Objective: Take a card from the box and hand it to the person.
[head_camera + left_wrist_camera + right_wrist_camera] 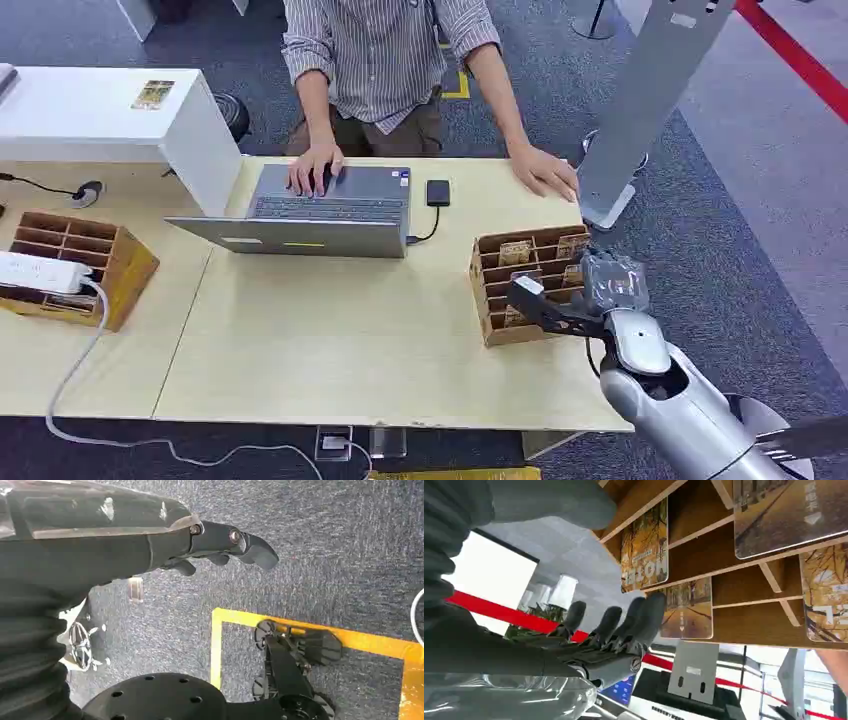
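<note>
Brown compartmented box (492, 290) on table's right, autumn-print cards (515, 252) upright inside.

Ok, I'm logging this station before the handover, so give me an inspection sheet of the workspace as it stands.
Surface: light wooden table, two tops joined.
Job's things: wooden card box near the table's right end, cards in its slots; the person stands across the table, one hand on the laptop.
Clutter: second wooden box at left, small black device, white case.
Hands: right hand at the card box, fingers apart, holding nothing; left hand hangs over the floor, holding nothing.
Cables: power strip with white cord; black device's lead to the laptop.
Surroundings: grey carpet, red barrier tape, silver stand.
</note>
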Action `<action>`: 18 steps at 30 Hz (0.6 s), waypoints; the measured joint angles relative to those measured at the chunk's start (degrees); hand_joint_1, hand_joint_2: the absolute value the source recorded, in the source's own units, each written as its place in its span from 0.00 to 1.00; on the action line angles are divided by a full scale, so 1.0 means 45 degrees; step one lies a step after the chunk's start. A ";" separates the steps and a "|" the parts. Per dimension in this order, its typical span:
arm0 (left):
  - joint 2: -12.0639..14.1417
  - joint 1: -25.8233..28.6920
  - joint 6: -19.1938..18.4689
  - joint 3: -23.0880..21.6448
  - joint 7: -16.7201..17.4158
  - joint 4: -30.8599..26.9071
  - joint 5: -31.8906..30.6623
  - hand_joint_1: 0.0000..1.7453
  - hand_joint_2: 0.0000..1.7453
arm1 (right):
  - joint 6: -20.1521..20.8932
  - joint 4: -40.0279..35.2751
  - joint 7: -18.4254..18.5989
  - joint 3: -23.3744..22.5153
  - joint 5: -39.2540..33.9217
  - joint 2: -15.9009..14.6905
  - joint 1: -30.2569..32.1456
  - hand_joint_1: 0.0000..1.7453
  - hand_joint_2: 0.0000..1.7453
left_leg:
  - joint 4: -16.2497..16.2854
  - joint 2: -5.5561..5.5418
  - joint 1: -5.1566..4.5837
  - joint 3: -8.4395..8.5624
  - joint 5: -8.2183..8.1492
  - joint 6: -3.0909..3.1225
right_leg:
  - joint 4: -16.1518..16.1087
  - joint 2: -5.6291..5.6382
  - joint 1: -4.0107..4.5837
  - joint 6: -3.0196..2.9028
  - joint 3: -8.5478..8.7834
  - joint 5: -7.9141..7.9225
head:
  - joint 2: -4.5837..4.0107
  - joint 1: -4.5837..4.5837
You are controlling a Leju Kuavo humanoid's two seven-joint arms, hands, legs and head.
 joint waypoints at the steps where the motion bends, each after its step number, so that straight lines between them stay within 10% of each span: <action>1: 0.0000 0.0000 0.0000 0.0000 -0.0005 0.0000 0.0000 0.00 1.00 | 0.0000 0.0005 0.0005 0.0000 0.0000 0.0000 0.0001 0.39 1.00 | 0.0000 0.0000 0.0000 -0.0001 0.0000 0.0000 | 0.0000 0.0000 0.0000 0.0000 0.0000 0.0000 | 0.0000 0.0000; 18: 0.0005 0.0000 0.0005 0.0000 -0.0005 0.0000 0.0039 0.00 1.00 | -0.0049 0.0121 0.0019 0.0019 -0.0102 0.0000 -0.0007 0.56 1.00 | 0.0000 0.0000 0.0000 0.0000 0.0000 0.0000 | 0.0000 0.0000 0.0000 0.0000 0.0000 0.0000 | 0.0000 0.0000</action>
